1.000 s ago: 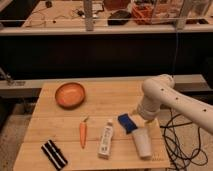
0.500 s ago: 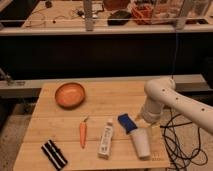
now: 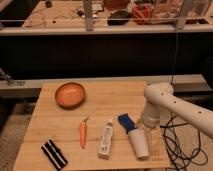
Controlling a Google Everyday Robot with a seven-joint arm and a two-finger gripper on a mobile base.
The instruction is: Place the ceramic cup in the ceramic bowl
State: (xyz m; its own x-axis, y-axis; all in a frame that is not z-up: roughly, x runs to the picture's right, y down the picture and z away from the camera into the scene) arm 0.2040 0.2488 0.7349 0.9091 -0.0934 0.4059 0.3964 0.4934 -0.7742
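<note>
Cup point(image 3: 139, 144) lies on its side, well right of the bowl point(image 3: 70, 94), past carrot point(image 3: 83, 134) and tube point(image 3: 105, 139). Gripper point(image 3: 144, 127) hangs over the cup, presumably lining up a grasp.

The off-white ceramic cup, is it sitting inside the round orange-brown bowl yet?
No: the off-white ceramic cup lies on the wooden table, far from the orange-brown bowl, with the gripper right beside it.

A single camera looks down at a slant from the near edge of the wooden table point(image 3: 115, 102), at middling distance, facing the dark shelving behind; the gripper point(image 3: 148, 126) enters at the table's right side, above its near corner
</note>
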